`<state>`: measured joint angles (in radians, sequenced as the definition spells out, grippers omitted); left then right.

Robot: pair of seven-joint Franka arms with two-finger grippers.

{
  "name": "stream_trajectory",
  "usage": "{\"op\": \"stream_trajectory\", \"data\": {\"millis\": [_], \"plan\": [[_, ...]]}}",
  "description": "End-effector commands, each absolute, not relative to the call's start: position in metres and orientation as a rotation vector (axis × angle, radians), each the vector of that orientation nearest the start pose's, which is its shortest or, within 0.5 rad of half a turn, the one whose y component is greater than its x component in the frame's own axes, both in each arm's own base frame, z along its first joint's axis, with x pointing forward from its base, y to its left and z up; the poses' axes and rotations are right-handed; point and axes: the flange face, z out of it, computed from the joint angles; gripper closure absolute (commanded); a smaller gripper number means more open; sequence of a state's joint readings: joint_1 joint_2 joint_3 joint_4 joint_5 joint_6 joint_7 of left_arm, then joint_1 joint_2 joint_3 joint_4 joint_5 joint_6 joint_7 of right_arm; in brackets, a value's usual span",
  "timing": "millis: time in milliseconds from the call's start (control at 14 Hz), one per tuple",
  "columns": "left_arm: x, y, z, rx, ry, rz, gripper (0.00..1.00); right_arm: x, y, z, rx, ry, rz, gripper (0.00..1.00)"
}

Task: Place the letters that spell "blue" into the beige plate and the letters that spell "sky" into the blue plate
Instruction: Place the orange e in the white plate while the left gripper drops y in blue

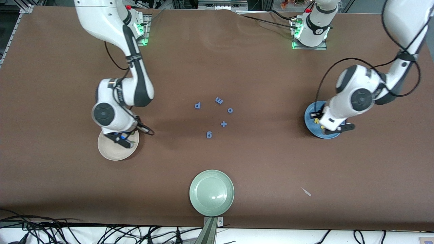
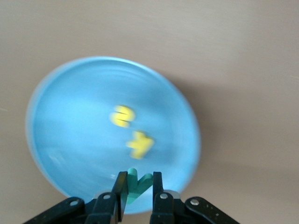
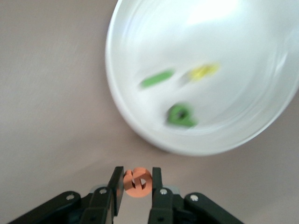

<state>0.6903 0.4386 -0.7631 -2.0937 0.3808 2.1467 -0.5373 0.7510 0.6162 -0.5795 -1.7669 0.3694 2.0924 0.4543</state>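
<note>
Your right hand [image 3: 138,183] grips the orange e [image 3: 138,182] just outside the beige plate [image 3: 140,126], so carry it inward over the rim. Your left hand [image 2: 138,185] clamps the teal y [image 2: 137,185] over the blue plate [image 2: 65,140].

The table [image 1: 237,61] is covered in matt brown cloth, the pale green plate [image 1: 212,192] is glossy glazed, the blue plate [image 2: 70,126] smooth, and the orange e [image 3: 138,183] matt foam.
</note>
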Motion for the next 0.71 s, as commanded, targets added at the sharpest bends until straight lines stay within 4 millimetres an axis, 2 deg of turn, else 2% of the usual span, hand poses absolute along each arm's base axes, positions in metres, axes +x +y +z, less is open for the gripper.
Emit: {"op": "stream_trajectory", "data": {"millis": [0,143,214,286,357,571,643], "plan": [[0.548,-0.011,0.245,-3.045,-0.298,0.371,0.95,0.63,0.112,0.254,-3.159,0.547,0.248,0.97],[0.544,0.009,0.24,-3.044,-0.286,0.386,0.92,0.647,0.085,0.259,-3.163,0.505,0.204,0.97],[0.543,0.009,0.235,-3.054,-0.285,0.395,0.77,0.656,0.079,0.263,-3.169,0.482,0.186,0.97],[0.544,0.01,0.233,-3.058,-0.297,0.391,0.48,0.659,0.073,0.26,-3.168,0.473,0.185,0.97],[0.544,0.009,0.234,-3.059,-0.318,0.39,0.37,0.663,0.062,0.258,-3.166,0.496,0.183,0.97],[0.544,0.01,0.235,-3.058,-0.33,0.392,0.28,0.668,0.066,0.252,-3.154,0.507,0.178,0.94],[0.546,0.01,0.24,-3.055,-0.334,0.384,0.27,0.668,0.068,0.251,-3.127,0.527,0.179,0.88]]}}
